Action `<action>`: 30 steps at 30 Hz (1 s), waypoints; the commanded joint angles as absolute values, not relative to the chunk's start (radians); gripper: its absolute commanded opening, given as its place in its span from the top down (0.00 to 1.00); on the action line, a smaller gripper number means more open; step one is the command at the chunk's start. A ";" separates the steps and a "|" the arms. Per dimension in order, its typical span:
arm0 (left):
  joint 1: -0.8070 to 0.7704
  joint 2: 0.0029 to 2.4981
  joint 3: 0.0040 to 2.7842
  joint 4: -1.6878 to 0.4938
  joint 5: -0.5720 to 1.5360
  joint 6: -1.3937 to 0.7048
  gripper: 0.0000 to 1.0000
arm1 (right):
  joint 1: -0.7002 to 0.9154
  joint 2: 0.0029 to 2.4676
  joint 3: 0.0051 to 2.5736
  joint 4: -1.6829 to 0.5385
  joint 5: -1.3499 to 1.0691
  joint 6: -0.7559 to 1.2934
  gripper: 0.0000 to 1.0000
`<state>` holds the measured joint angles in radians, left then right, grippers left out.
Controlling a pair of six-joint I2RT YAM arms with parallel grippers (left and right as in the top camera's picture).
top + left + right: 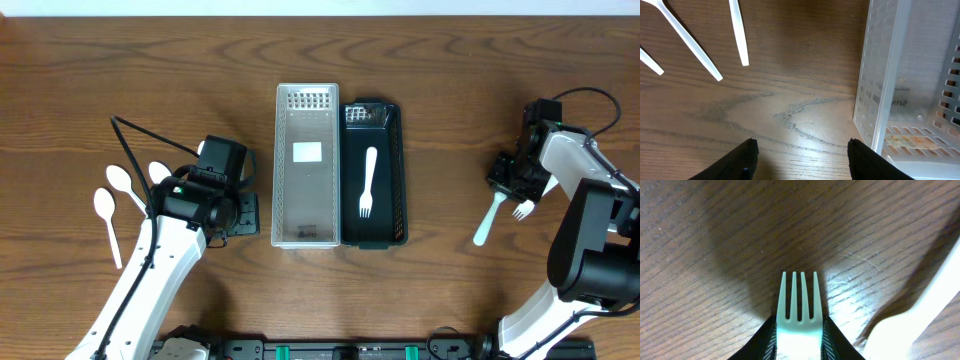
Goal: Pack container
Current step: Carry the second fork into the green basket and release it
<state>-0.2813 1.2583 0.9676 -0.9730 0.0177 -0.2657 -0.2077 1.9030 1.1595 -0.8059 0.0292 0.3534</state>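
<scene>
A clear slotted container (279, 170) and a black container (402, 170) stand side by side at the table's middle. One white fork (369, 182) lies in the black one. At the right, my right gripper (518, 196) is shut on the head of another white fork (800, 305), its tines (522, 211) sticking out past the fingertips just above the wood. My left gripper (243, 213) hovers open and empty over bare wood beside the clear container's wall (880, 80). Its dark fingertips (747, 152) stand wide apart.
A second white utensil (487, 222) lies on the table beside the held fork, and its wide end (900, 330) shows to the right of it in the right wrist view. Four white utensils (107, 215) lie at the left; three of their handles (738, 30) cross the left wrist view.
</scene>
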 commanded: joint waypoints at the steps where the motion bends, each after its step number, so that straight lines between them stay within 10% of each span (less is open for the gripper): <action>1: -0.276 1.248 0.991 -0.979 0.002 -0.264 0.40 | -0.191 1.891 1.200 -0.841 0.042 0.350 0.84; 15: -0.276 1.248 0.991 -0.976 0.002 -0.264 0.40 | 0.251 1.650 1.547 -0.967 -0.057 0.428 0.83; 30: -0.276 1.248 0.987 -0.973 0.002 -0.264 0.40 | 0.511 1.963 1.547 -0.914 -0.019 0.515 0.79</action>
<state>-0.2813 1.2583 0.9676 -0.9691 0.0177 -0.2657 0.5060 1.9377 1.5520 -0.9176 -0.0402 0.4934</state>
